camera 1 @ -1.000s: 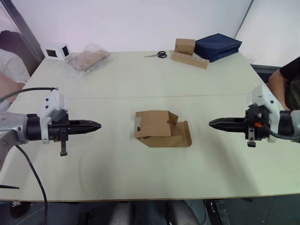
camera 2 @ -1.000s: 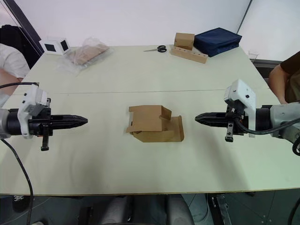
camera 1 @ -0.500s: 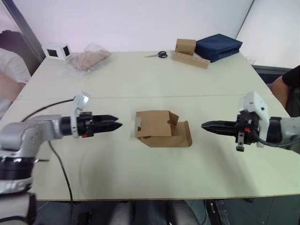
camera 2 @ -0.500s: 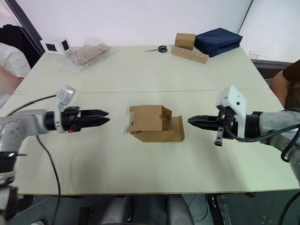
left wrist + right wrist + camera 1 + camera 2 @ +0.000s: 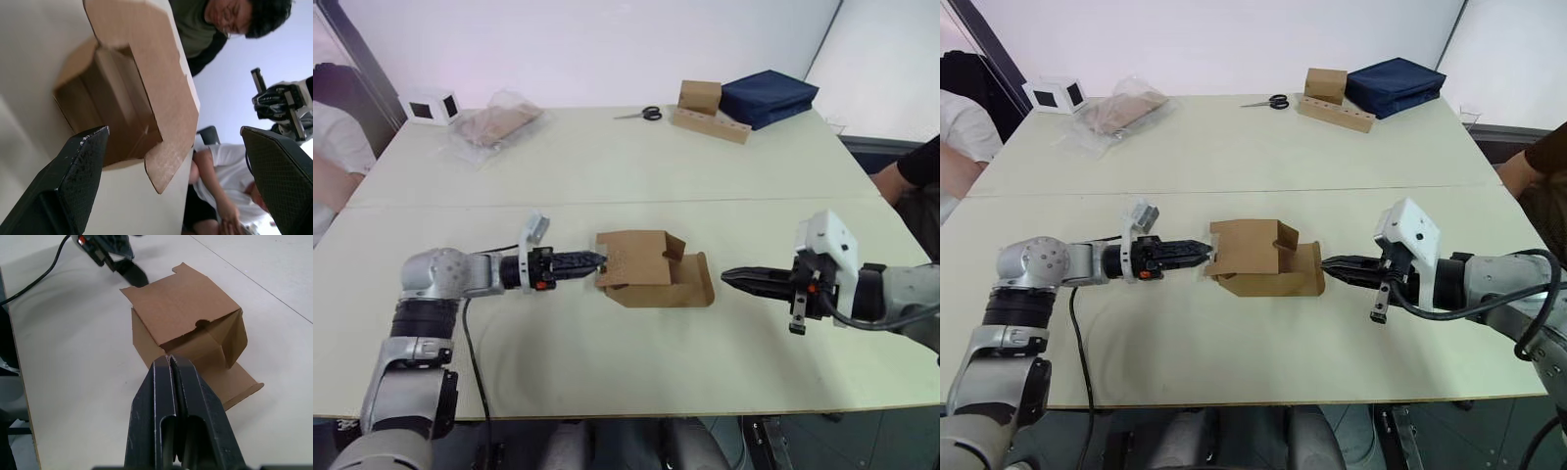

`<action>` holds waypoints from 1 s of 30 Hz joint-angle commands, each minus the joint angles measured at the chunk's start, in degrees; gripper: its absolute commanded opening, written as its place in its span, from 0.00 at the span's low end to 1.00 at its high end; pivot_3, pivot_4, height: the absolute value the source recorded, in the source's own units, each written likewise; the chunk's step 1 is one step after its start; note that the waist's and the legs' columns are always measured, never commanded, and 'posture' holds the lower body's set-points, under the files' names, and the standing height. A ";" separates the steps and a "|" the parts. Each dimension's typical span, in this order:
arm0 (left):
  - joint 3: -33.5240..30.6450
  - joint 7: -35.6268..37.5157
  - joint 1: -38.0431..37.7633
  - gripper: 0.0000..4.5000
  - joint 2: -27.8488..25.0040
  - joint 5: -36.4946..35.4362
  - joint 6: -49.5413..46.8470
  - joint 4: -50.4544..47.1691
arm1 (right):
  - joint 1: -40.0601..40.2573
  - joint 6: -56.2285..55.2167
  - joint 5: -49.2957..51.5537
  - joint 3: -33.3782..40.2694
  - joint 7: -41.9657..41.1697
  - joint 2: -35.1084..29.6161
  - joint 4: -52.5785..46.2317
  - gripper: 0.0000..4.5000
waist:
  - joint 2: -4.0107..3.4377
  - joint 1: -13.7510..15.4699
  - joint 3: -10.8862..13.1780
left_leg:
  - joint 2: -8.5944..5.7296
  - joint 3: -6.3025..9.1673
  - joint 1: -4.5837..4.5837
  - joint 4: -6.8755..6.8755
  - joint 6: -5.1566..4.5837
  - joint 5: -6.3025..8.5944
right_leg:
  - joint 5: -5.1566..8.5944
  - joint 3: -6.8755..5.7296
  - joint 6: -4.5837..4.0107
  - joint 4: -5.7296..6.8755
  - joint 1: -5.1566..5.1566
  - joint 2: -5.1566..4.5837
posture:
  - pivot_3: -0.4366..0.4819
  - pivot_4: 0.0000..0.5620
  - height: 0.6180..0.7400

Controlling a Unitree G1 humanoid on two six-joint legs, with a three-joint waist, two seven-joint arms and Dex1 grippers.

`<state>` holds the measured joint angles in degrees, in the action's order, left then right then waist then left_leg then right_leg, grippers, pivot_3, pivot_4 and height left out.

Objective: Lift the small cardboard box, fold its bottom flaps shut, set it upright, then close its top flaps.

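Observation:
The small cardboard box (image 5: 641,262) lies on its side mid-table, plain brown, both ends open. One flap (image 5: 698,284) lies flat on the table at its right end. Which end is the bottom I cannot tell. My left gripper (image 5: 596,259) is at the box's left end, open. In the left wrist view its fingers (image 5: 73,181) stand wide apart, facing the box's hollow opening (image 5: 117,107). My right gripper (image 5: 728,277) is shut and empty, its tip a short way right of the flat flap. In the right wrist view its fingers (image 5: 170,382) point at the box (image 5: 186,308).
Along the far edge stand a white cube box (image 5: 431,105), a plastic bag (image 5: 497,122), scissors (image 5: 641,115), a brown box (image 5: 699,96) on a wooden block (image 5: 710,125), and a navy bag (image 5: 769,96). People sit at the left (image 5: 333,157) and right (image 5: 906,176) sides.
My left arm has reached rightward to the box's left end and its jaws have opened. The right gripper has crept left toward the box, still shut.

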<state>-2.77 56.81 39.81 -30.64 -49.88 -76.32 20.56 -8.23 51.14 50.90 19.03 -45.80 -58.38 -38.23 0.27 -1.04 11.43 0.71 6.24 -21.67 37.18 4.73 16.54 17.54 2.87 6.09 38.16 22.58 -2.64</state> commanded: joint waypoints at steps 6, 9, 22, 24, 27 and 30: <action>-0.09 0.57 6.83 0.99 4.99 2.70 0.51 7.76 | 0.73 -0.44 1.57 2.03 2.79 0.23 -3.00 0.00 | 0.01 0.09 -0.01 | -0.03 0.00 0.00 0.02 0.00 0.00 | 0.00 0.00 0.00 -0.01 -0.02 -0.01 | 0.48 0.27 1.00; 0.77 1.52 7.76 0.99 6.21 4.05 1.15 9.43 | 0.67 -0.51 1.98 2.00 3.42 0.12 -3.15 0.00 | 0.01 -0.10 -0.01 | -0.03 0.00 -0.02 0.01 0.01 0.00 | 0.00 0.00 0.00 -0.01 0.01 -0.01 | 0.48 0.27 1.00; 0.85 4.74 11.79 0.99 10.69 7.61 4.39 17.73 | 1.61 -0.41 3.27 2.75 5.42 -0.31 -4.68 0.00 | 0.01 0.01 -0.01 | -0.03 0.01 -0.03 0.02 0.02 -0.01 | 0.00 -0.01 0.01 0.00 0.01 -0.01 | 0.48 0.27 1.00; 0.54 5.04 12.24 0.99 10.99 7.95 4.62 18.54 | 1.67 -0.40 3.38 2.75 5.59 -0.36 -4.78 0.00 | 0.01 -0.01 -0.01 | -0.03 0.01 -0.03 0.02 0.02 -0.01 | 0.00 -0.01 0.01 0.00 0.01 0.00 | 0.48 0.27 1.00; 0.99 6.11 12.26 0.83 11.00 8.43 4.72 18.38 | 1.55 -0.41 3.54 2.59 5.96 -0.36 -4.83 0.00 | 0.01 0.00 -0.01 | -0.03 0.01 -0.03 0.02 0.02 -0.01 | 0.00 -0.01 0.01 0.00 0.01 -0.01 | 0.48 0.27 1.00; 1.07 6.54 12.15 0.56 11.02 8.75 4.68 18.16 | 1.50 -0.56 3.56 2.33 6.22 -0.37 -4.77 0.00 | 0.01 0.03 -0.01 | -0.03 0.01 -0.03 0.02 0.02 -0.01 | 0.00 -0.01 0.01 0.00 0.01 -0.01 | 0.48 0.27 1.00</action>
<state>-1.17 62.30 50.50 -19.60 -41.17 -71.91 39.63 -6.49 51.13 53.90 19.39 -39.74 -58.41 -41.35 0.29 -1.02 11.42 0.68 6.25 -21.70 37.20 4.75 16.52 17.54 2.86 6.09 38.15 22.59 -2.65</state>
